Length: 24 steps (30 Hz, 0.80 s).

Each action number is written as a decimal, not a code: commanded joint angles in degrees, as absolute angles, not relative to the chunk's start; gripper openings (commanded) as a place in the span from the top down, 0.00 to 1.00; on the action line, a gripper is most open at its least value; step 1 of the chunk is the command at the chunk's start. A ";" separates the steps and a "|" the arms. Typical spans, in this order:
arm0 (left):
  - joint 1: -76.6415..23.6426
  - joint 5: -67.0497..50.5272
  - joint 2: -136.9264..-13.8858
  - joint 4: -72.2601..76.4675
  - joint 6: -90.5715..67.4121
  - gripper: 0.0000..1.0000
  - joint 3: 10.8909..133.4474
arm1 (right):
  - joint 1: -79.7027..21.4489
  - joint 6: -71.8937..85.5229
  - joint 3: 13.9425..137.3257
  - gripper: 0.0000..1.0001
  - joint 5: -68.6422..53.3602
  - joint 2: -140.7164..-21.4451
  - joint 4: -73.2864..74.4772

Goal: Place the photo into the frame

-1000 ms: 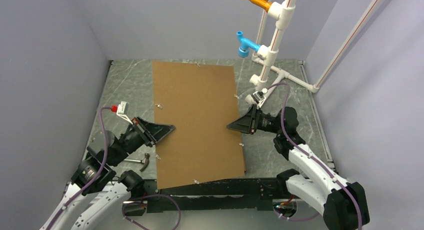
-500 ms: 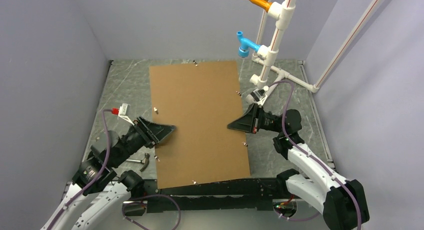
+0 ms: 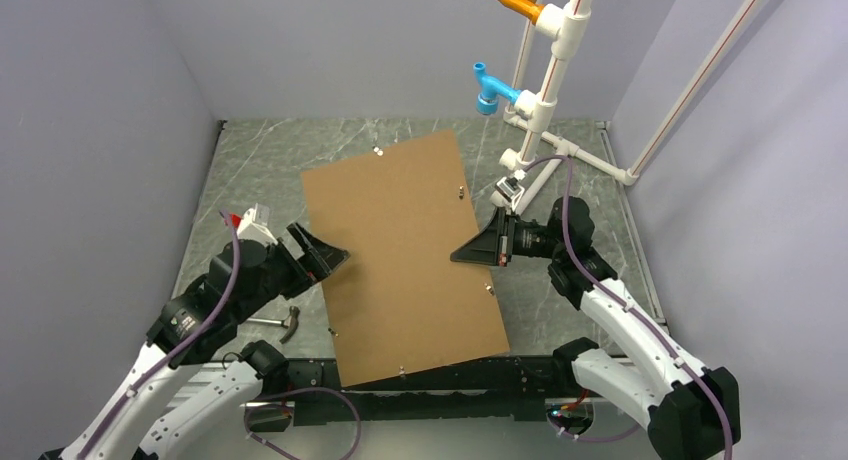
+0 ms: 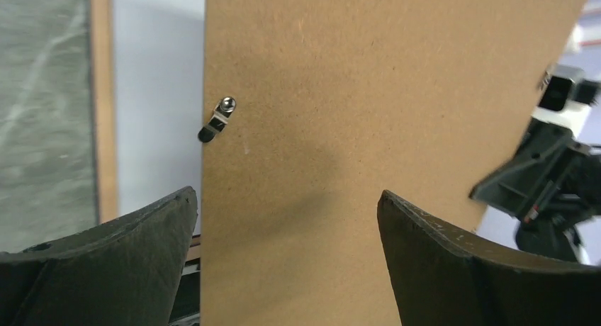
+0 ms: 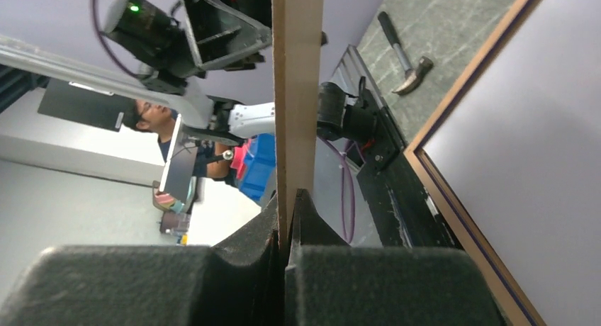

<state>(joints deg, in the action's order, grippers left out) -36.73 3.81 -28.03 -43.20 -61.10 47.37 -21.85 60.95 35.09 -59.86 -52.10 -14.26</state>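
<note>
The frame (image 5: 473,69) lies flat on the desk (image 3: 260,160), beneath the raised backing board (image 3: 410,250). In the top view the board hides the frame completely, and only the wrist views show it.

Contents of the frame: a plain pale sheet fills the area inside the rails. By its look it is the photo (image 5: 538,163), white back up. No printed face is visible. The left wrist view shows one brown rail of the frame (image 4: 103,92) with the same pale surface (image 4: 159,57) beside it.

The right gripper (image 3: 458,253) is clenched on the right long edge of the backing board, near mid-length. In the right wrist view the board (image 5: 298,92) stands edge-on, pinched between the two fingers of this gripper (image 5: 287,220). Frame and photo lie under it and apart from it.

The left gripper (image 3: 325,252) is released, with its fingers spread wide, at the left long edge of the board, opposite the right gripper. In the left wrist view the board's edge (image 4: 368,92) sits between the spread fingers (image 4: 283,198). Whether they touch it cannot be determined. Frame and photo show past that edge.

The board sits skewed to the desk edges, its near end swung to the right. Small metal clips (image 4: 223,113) stand along its edges.

A hammer (image 3: 285,323) lies on the desk by the left arm, outside the frame. A white pipe stand (image 3: 545,90) occupies the far right corner.
</note>
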 commanded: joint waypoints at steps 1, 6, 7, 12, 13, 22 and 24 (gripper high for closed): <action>-36.67 15.30 -32.90 -58.24 -58.23 0.00 55.22 | -21.86 57.21 38.33 1.00 -57.60 -52.30 -9.84; -36.74 18.26 -37.26 -59.25 -55.01 0.01 57.67 | -21.83 56.66 38.41 1.00 -56.89 -52.90 -8.52; -36.71 17.81 -37.91 -57.71 -53.55 0.01 57.75 | -21.82 56.26 38.42 1.00 -56.87 -52.96 -8.21; -36.70 17.63 -44.87 -56.52 -48.89 0.02 62.52 | -21.78 55.86 38.15 1.00 -56.29 -52.16 -7.80; -36.66 17.85 -46.42 -57.54 -48.52 0.04 63.78 | -21.77 56.01 38.13 1.00 -56.26 -52.08 -7.92; -35.52 16.86 -53.64 -56.83 -43.26 0.08 69.23 | -21.83 57.18 37.09 1.00 -56.33 -51.73 -9.35; -34.68 16.09 -54.39 -56.10 -42.49 0.10 70.04 | -21.79 58.10 36.66 1.00 -56.19 -51.37 -10.20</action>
